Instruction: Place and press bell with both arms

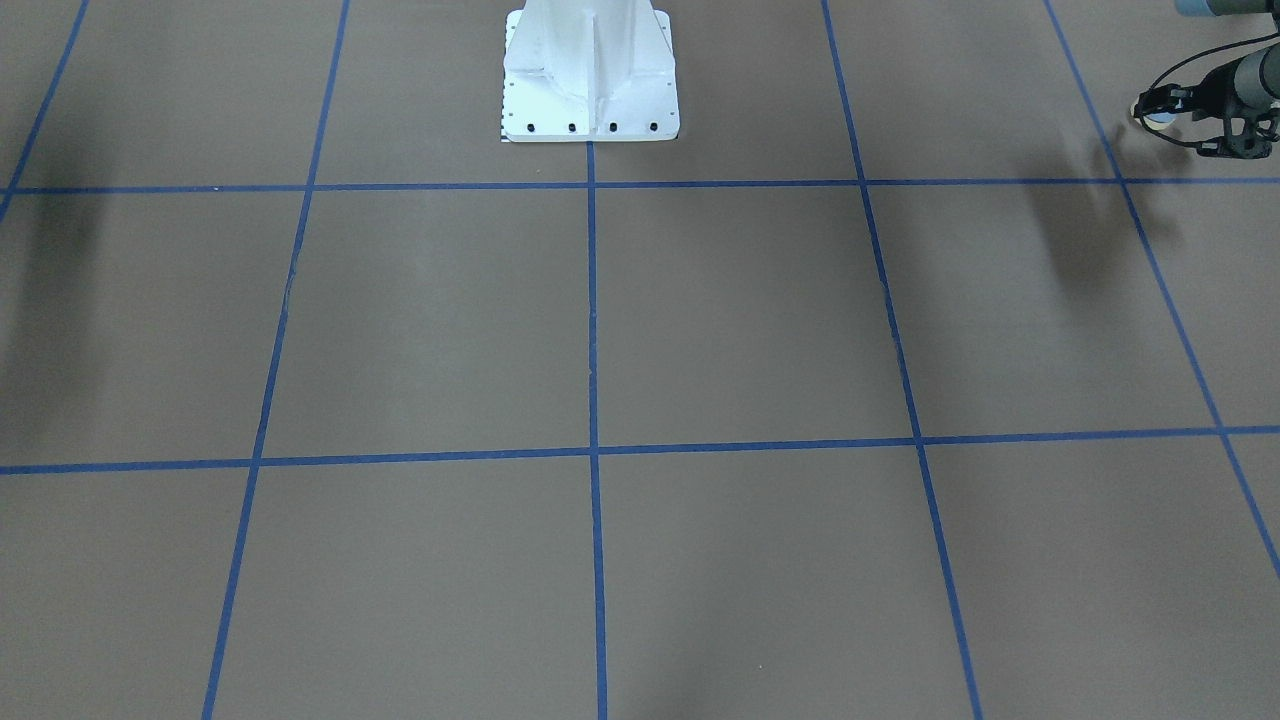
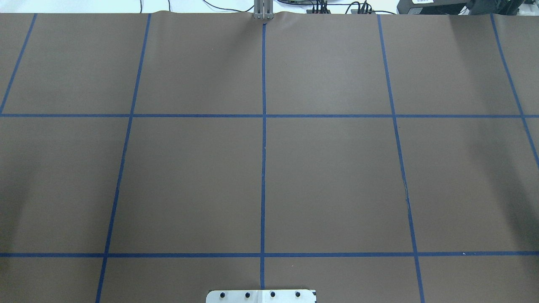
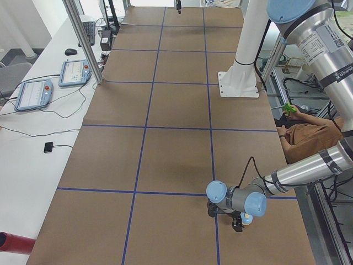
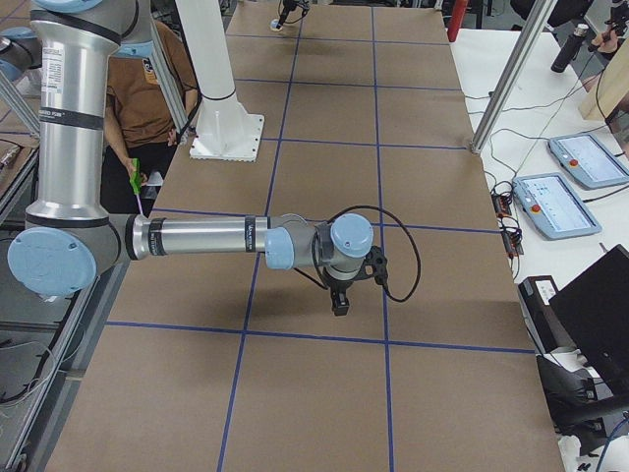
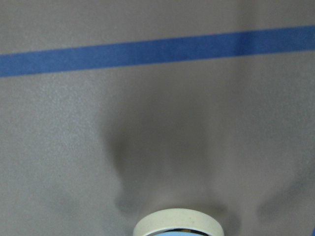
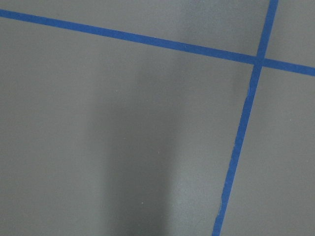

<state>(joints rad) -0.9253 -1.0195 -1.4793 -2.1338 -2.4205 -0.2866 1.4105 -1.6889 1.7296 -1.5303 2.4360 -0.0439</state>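
Note:
The bell [image 1: 1160, 118], light blue with a cream base, sits between the fingers of my left gripper [image 1: 1150, 104] at the table's end on my left side, close above the brown surface. The left gripper is open around it. In the exterior left view the bell [image 3: 247, 220] shows beside the left gripper [image 3: 238, 225]. In the left wrist view only the bell's cream rim [image 5: 178, 222] shows at the bottom edge, with its shadow on the table. My right gripper [image 4: 340, 307] hangs over the table near a blue line crossing; I cannot tell whether it is open or shut.
The white pedestal [image 1: 590, 80] stands at the table's robot side. Blue tape lines [image 2: 263, 147] divide the brown table into squares. A seated person [image 3: 309, 138] is beside the table. Tablets [image 3: 33, 94] and cables lie on the white side bench.

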